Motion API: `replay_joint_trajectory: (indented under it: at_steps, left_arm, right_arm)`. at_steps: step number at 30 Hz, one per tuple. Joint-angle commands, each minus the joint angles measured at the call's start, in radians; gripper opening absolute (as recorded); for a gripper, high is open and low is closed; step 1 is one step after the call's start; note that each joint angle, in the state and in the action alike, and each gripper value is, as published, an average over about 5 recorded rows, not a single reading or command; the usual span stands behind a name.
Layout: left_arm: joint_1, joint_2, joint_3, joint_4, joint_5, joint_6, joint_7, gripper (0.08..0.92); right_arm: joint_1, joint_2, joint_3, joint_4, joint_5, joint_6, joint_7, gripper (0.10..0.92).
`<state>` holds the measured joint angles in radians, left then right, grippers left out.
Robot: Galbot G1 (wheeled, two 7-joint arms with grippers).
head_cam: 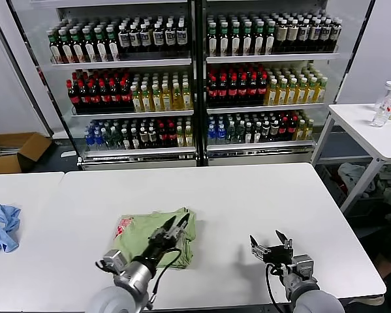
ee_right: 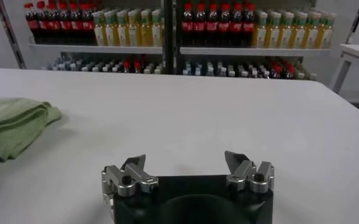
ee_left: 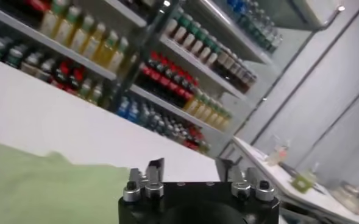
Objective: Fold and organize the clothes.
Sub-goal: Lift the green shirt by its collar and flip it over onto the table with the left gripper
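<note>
The shirt (head_cam: 151,236) lies folded into a compact green bundle on the white table (head_cam: 247,195), toward the near edge and left of the table's middle. Its red-and-white print shows at the bundle's left corner, and the layers are stacked with soft, uneven edges. In the right wrist view the shirt (ee_right: 11,128) appears as a rumpled green pile resting flat on the tabletop, well apart from that gripper.

The left gripper (head_cam: 175,226) hangs over the right part of the shirt, its arm reaching in from the near edge. Its fingers are spread and grasp nothing; in the left wrist view the left gripper (ee_left: 191,173) shows a clear gap between the two fingers, with green cloth (ee_left: 39,185) below and to one side.

The right gripper (head_cam: 269,241) sits over bare table to the right of the shirt, near the front edge. Its fingers are released wide with nothing between them, as the right wrist view of the same gripper (ee_right: 185,165) confirms.

A blue cloth (head_cam: 0,227) lies crumpled on the neighbouring table at far left. Beyond the table stand shelves of bottles (head_cam: 195,85), and a side table (head_cam: 371,130) at right carries a few bottles.
</note>
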<state>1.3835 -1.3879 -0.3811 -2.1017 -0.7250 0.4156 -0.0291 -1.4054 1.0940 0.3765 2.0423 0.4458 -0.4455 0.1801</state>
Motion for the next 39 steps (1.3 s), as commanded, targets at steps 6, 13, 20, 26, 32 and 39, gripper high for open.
replay_joint_trajectory:
  at_steps: [6, 13, 20, 26, 32, 39]
  left_arm:
    - [-0.003, 0.117, -0.339, 0.263, 0.091, -0.05, -0.069, 0.767]
    - [0.013, 0.071, -0.272, 0.245, 0.028, -0.006, -0.032, 0.822]
    - [-0.019, 0.051, -0.215, 0.263, 0.039, -0.008, -0.003, 0.742]
    - [-0.042, 0.061, -0.217, 0.302, 0.003, -0.013, 0.008, 0.569]
    - [-0.038, 0.057, -0.232, 0.312, -0.073, -0.007, 0.024, 0.395]
    - [-0.04, 0.055, -0.268, 0.297, -0.208, 0.013, 0.036, 0.196]
  right_arm:
    - [-0.002, 0.012, -0.018, 0.0, -0.011, 0.003, 0.0, 0.823]
    - [-0.013, 0.012, -0.01, 0.01, -0.015, 0.002, 0.001, 0.823]
    - [-0.02, 0.013, 0.002, 0.017, -0.015, 0.002, 0.003, 0.823]
    - [-0.027, 0.015, 0.01, 0.023, -0.015, 0.001, 0.003, 0.823]
    - [-0.027, 0.017, 0.012, 0.024, -0.015, -0.001, 0.005, 0.823]
    - [-0.019, 0.015, 0.006, 0.027, -0.014, -0.003, 0.006, 0.823]
